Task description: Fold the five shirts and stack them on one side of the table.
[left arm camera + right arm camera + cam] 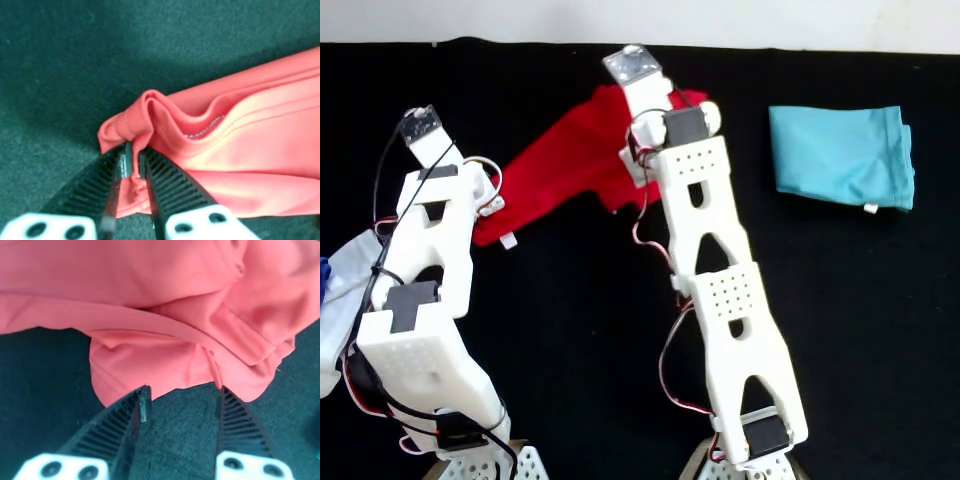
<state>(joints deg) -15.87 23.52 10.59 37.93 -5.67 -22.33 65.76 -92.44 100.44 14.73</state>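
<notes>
Surface (570, 330): black and cloth-covered; all items below are carried on it.

Red shirt (560, 165): unfolded and drawn out in a long diagonal band across the far middle of the surface, bunched at its far end under the right arm's wrist (a stitched hem is seen in the left wrist view).

Teal shirt (840, 155): folded into a rectangle and laid flat at the far right, well apart from the red shirt.

Pale cloth (345, 280): crumpled at the left edge, partly hidden by the left arm.

Left tool (134, 150): closed, with a folded corner of the red shirt's near end pinched between its jaws.

Right tool (182, 392): jaws spread, nothing held, poised just over the shirt's rumpled edge.
</notes>
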